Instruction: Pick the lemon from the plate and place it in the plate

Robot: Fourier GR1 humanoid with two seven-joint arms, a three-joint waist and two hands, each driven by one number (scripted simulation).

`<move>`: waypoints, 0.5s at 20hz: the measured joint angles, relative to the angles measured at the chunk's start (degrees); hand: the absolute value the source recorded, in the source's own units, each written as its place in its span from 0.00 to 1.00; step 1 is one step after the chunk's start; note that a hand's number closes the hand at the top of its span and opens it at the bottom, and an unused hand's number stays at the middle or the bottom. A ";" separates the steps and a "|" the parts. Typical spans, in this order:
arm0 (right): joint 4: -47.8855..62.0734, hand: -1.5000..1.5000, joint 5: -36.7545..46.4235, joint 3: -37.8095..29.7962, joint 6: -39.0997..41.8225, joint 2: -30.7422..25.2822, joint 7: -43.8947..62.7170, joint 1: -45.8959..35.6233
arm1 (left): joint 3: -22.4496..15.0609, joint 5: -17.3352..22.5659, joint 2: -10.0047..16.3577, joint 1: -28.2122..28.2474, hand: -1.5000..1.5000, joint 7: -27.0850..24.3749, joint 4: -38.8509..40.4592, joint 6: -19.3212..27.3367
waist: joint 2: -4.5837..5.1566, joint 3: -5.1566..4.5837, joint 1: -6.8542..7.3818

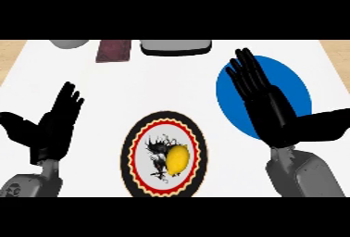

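Note:
A yellow lemon point(178, 159) lies right of centre on a patterned plate point(140, 139) with a black, red and cream rim, near the counter's front. A plain blue plate point(290, 78) sits to the right and farther back. My right hand point(270, 109) is open with straight fingers pointing away, held over the blue plate's left part and hiding some of it. At the left my left hand point(51, 129) is open too, fingers up, thumb out to the left, apart from the patterned plate. Neither hand touches the lemon.
Along the counter's far edge are a grey rounded object point(68, 44), a dark maroon block point(113, 51) and a grey tray-like item point(175, 47). Wooden floor shows past both side edges of the white counter point(164, 88).

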 measured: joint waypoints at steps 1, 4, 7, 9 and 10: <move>0.73 1.00 1.02 0.50 -0.85 0.80 -0.48 0.71 | -0.43 -0.70 0.07 0.07 0.50 0.49 0.18 0.08 | -0.51 -0.13 0.28; 0.70 1.00 6.24 3.30 -6.51 2.99 1.60 0.75 | -2.13 -3.94 0.28 1.08 0.50 0.31 1.98 0.56 | -1.53 -0.42 0.78; 2.50 1.00 15.38 8.40 -11.83 2.01 3.71 1.00 | -3.65 -6.82 1.06 1.93 0.50 0.41 3.85 1.14 | -2.18 -1.30 0.70; 5.80 1.00 23.39 10.51 -11.44 -5.03 4.49 0.75 | -4.05 -7.31 1.40 2.50 0.50 0.74 4.39 1.11 | -2.63 -2.09 0.16; 7.35 1.00 27.54 11.63 -11.68 -8.11 4.96 0.68 | -4.29 -7.57 1.58 2.86 0.50 0.90 4.68 1.06 | -2.83 -2.20 -0.05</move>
